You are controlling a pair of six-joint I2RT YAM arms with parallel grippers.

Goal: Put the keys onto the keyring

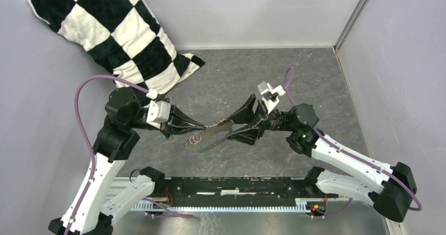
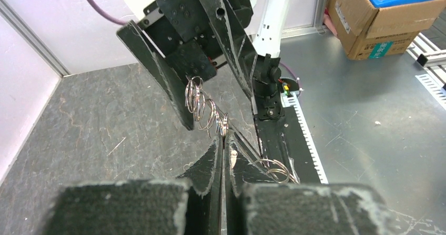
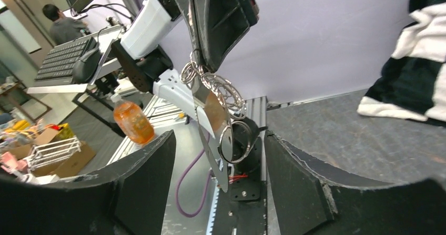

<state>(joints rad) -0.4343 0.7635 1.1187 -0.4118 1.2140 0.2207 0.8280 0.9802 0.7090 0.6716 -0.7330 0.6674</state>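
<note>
The keyring (image 1: 215,132) is a thin flat silvery metal piece with several small wire rings strung along it. It is held in the air between the two arms. My left gripper (image 1: 197,126) is shut on one end of it; in the left wrist view the fingers (image 2: 213,164) press flat on its edge, and the rings (image 2: 202,106) hang just past them. My right gripper (image 1: 230,129) is open, with its two fingers on either side of the keyring's free end (image 3: 210,119) and not touching it. No key with a green tag is in view.
A black-and-white checked pillow (image 1: 115,30) lies at the back left against the wall. The grey walls close in the table on three sides. The arms' black base rail (image 1: 231,185) runs along the near edge. An orange bottle (image 3: 132,120) and a cardboard box (image 2: 378,24) stand outside the cell.
</note>
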